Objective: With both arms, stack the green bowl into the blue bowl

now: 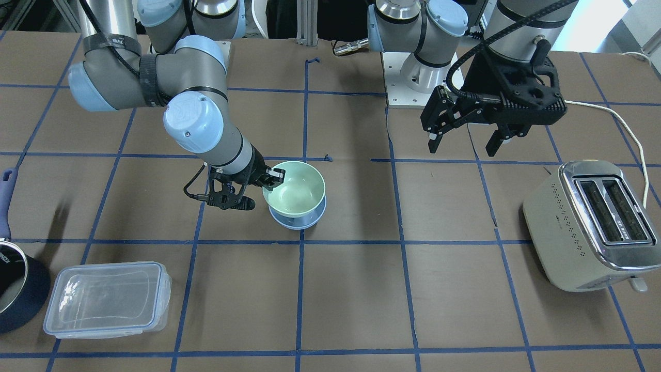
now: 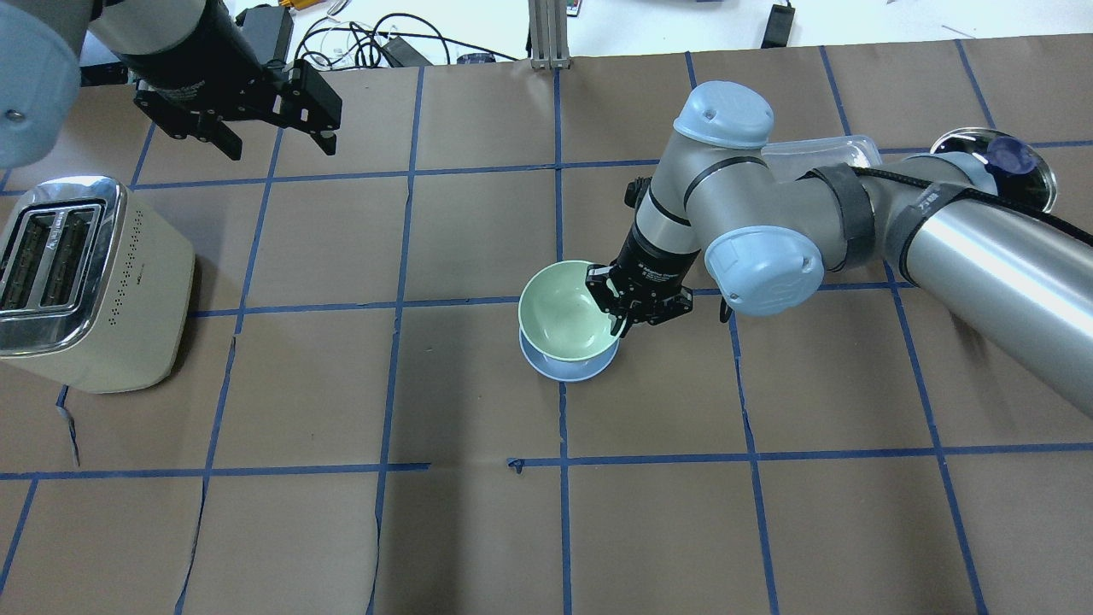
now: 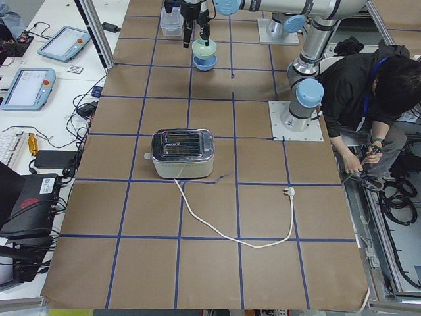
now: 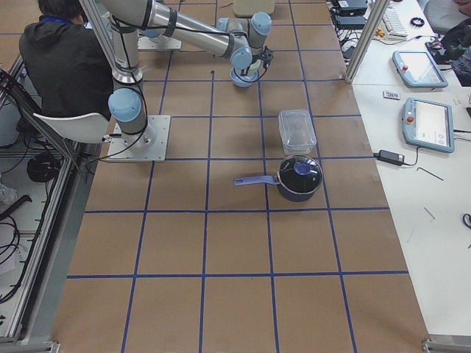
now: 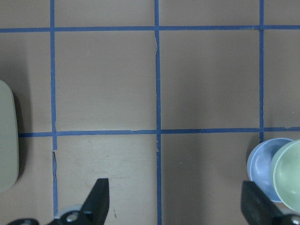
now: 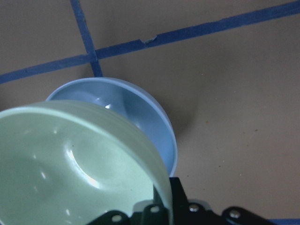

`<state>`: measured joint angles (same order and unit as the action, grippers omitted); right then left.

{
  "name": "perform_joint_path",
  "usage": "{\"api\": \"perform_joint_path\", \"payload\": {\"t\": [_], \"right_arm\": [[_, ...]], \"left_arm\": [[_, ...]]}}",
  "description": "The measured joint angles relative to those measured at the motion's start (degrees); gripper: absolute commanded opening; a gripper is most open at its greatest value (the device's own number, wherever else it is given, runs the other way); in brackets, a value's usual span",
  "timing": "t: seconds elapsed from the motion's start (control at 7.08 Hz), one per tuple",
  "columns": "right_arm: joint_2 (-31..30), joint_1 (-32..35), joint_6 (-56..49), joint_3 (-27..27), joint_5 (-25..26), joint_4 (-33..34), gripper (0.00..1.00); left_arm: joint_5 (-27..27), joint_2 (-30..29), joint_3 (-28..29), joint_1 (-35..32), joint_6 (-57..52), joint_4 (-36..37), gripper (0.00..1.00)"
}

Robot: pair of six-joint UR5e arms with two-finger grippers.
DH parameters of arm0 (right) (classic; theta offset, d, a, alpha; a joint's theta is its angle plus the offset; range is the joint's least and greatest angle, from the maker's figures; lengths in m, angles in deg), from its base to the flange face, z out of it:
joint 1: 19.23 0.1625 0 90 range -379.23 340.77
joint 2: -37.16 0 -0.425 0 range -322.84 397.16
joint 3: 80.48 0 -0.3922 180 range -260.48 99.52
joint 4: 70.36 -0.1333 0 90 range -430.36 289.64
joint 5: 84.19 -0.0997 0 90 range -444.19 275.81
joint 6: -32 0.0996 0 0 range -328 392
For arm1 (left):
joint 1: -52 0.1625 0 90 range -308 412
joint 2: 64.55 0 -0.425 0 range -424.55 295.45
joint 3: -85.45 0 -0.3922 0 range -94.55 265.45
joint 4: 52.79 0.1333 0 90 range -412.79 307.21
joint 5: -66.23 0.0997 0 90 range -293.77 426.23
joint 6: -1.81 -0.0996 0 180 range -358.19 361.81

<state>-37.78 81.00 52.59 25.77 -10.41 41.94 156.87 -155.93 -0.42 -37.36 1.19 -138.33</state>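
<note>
Green bowl (image 2: 562, 309), rim clamped by right tool (image 2: 618, 321), held over blue bowl (image 2: 565, 372); left tool (image 2: 282, 150), fingers apart, above desk (image 2: 461, 530).

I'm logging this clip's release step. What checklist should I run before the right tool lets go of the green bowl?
1. Right tool clamped on green bowl rim: ok.
2. Green bowl over blue bowl: ok.
3. Green bowl fully seated in blue bowl: not yet.
4. Blue bowl upright: ok.
5. Left tool open, apart from both bowls: ok.
</note>
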Motion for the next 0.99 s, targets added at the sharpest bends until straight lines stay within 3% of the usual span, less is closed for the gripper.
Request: {"api": "perform_joint_path", "payload": {"t": [0.14,0.42,0.56,0.85,0.99], "right_arm": [[0.1,0.0,0.0,0.4,-0.4,0.6,0.64],[0.2,0.0,0.5,0.5,-1.5,1.4,0.83],[0.2,0.0,1.7,0.5,-1.7,1.6,0.84],[0.0,-0.7,2.6,-0.6,-1.6,2.3,1.00],[-0.3,-1.8,2.6,-2.4,-0.5,2.7,1.00]], "left_arm": [[-0.1,0.1,-0.2,-0.1,0.1,0.0,1.00],[-0.3,0.3,-0.9,-0.2,0.1,0.0,1.00],[-0.2,0.5,-1.5,-0.2,0.1,0.1,1.00],[-0.2,0.6,-1.9,-0.3,0.0,0.4,1.00],[-0.2,0.6,-2.0,-0.3,0.0,0.4,1.00]]}}
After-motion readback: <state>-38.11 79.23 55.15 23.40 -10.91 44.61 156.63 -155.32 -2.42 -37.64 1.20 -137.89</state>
